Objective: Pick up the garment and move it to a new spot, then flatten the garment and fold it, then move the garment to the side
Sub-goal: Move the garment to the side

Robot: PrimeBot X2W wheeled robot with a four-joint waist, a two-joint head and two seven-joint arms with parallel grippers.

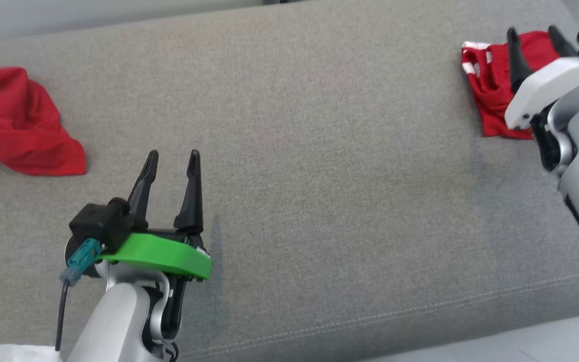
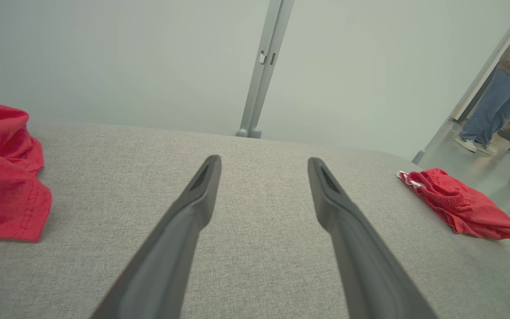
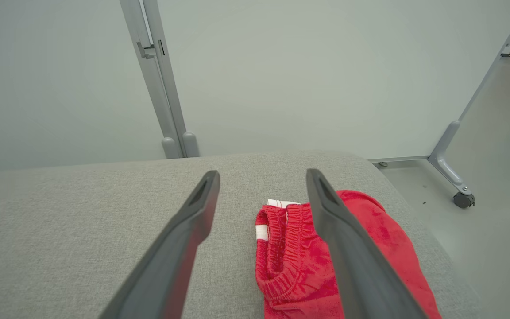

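Partly beneath spread right tool point(image 3: 261, 175), folded red garment point(image 3: 290, 259), left tool point(image 1: 173, 154) spread, well apart.

Seven o'clock in the head view: my left gripper point(image 1: 173, 156), its two dark fingers parted and pointing toward twelve, the green wrist collar point(image 1: 161, 256) atop a pale forearm point(image 1: 113, 322) that rises from the bottom edge. At two o'clock, my right gripper point(image 1: 532, 34), fingers likewise spread, its white wrist shell point(image 1: 546, 85) angled toward eleven. In both wrist views the fingers stand well apart.
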